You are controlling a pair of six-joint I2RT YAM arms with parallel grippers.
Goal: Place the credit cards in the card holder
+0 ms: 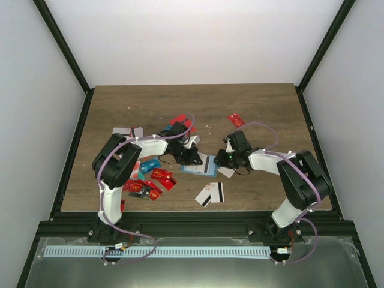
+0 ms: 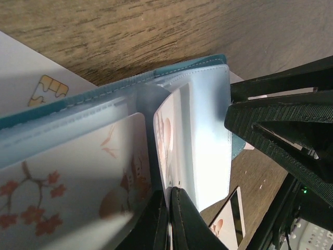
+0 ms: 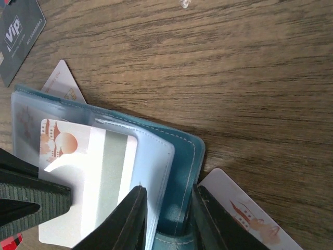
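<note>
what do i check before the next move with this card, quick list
1. Is the left gripper shut on the card: ok.
2. Is the holder open: ok.
3. Does the right gripper straddle the holder's edge: ok. Is it clamped tight: cannot tell.
4. Is the card's edge tucked into the holder: cannot tell.
5. Are all cards stowed: not ok, loose cards lie on the table.
</note>
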